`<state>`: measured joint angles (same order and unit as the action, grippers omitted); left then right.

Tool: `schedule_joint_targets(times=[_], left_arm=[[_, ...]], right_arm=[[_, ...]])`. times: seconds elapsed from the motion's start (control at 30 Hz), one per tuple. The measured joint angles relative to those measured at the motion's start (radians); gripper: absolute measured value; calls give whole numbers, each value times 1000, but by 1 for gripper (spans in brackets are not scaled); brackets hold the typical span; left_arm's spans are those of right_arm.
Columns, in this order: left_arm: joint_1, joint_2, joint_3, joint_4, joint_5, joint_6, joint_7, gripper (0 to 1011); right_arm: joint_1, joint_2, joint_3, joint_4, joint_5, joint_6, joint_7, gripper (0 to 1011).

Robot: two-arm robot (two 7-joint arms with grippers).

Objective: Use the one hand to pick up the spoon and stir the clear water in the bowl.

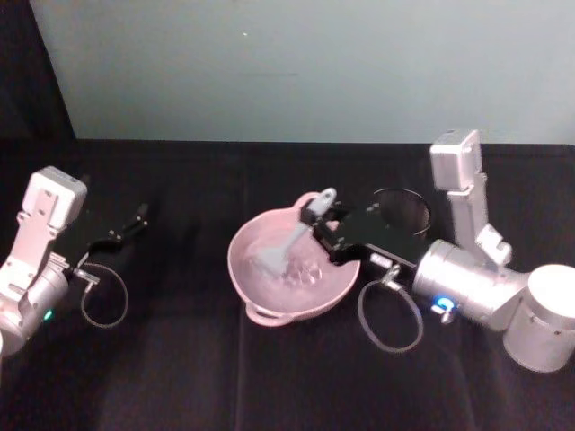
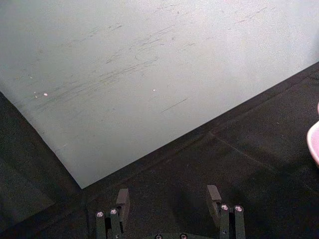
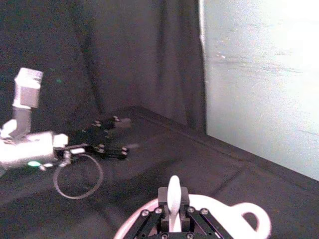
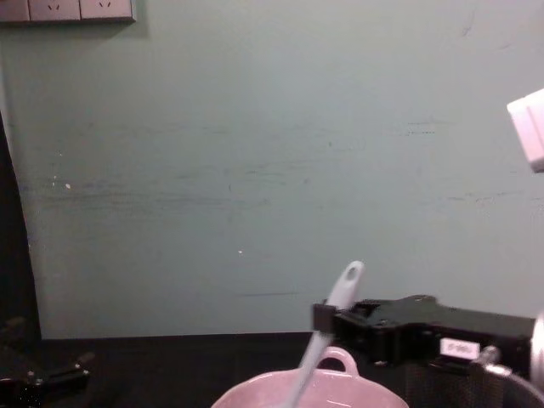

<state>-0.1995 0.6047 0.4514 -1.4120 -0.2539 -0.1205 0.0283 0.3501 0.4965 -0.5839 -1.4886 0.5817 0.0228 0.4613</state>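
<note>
So nearest on the right, the silver wrist with the blue ring light is reaching in from the tabletop's right edge toward the middle. The pink bowl is sitting about mid-tabletop, with a small loop handle on its near rim. The clear water inside is barely showing, just a few faint glints.

The right tool is hanging over the bowl's far-right rim, and its fingers are clamped on the white spoon's handle. The spoon is tilting, scoop end down in the water and handle end poking up past the fingers toward the far edge.

Over by the left edge, the left tool is hovering just above the tabletop, well apart from the bowl, fingers spread apart and gripping nothing.

A black wire-mesh cup is standing just behind the right tool, nearer the far edge, and a pale teal wall is rising behind that.
</note>
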Motion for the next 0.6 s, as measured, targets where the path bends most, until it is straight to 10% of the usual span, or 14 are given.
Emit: schedule_joint_targets(times=[0.27, 0.6], left_arm=[[0, 0, 0, 0, 0, 0, 0, 1011], [0, 0, 0, 0, 0, 0, 0, 1011]], right_arm=[[7, -71, -13, 27, -22, -35, 18, 112], [65, -149, -7, 139, -169, -133, -90, 112]])
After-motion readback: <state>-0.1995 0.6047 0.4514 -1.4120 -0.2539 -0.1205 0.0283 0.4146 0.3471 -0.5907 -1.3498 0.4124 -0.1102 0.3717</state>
